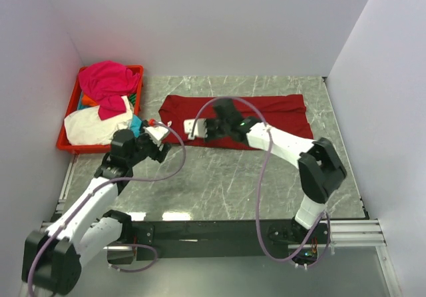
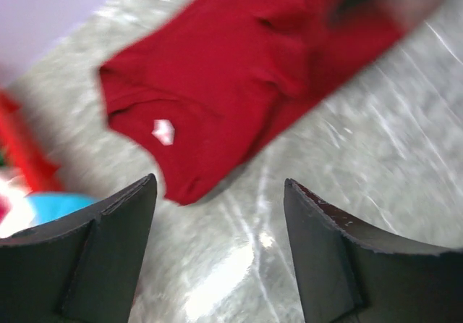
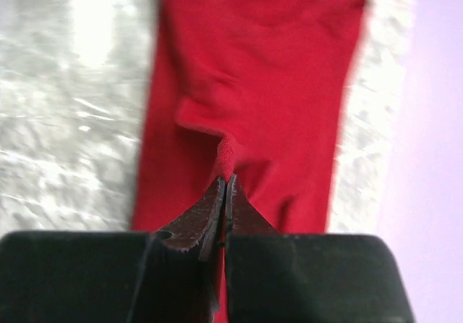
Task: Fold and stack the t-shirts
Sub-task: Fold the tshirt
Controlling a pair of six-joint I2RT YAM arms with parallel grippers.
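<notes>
Across grey marbled surface (image 1: 219,177), large dark red cloth t-shirt (image 1: 279,114) laid out flat. Right end effector (image 3: 226,182) clamped shut on a fold of it. Left end effector (image 2: 221,185) open, empty, near its collar end.

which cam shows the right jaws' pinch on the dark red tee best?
Right wrist: the right jaws are shut on a raised fold of the dark red t-shirt, close up. Top external shows the shirt spread flat, but the right arm covers the pinch. Left wrist shows one end, blurred.
</notes>
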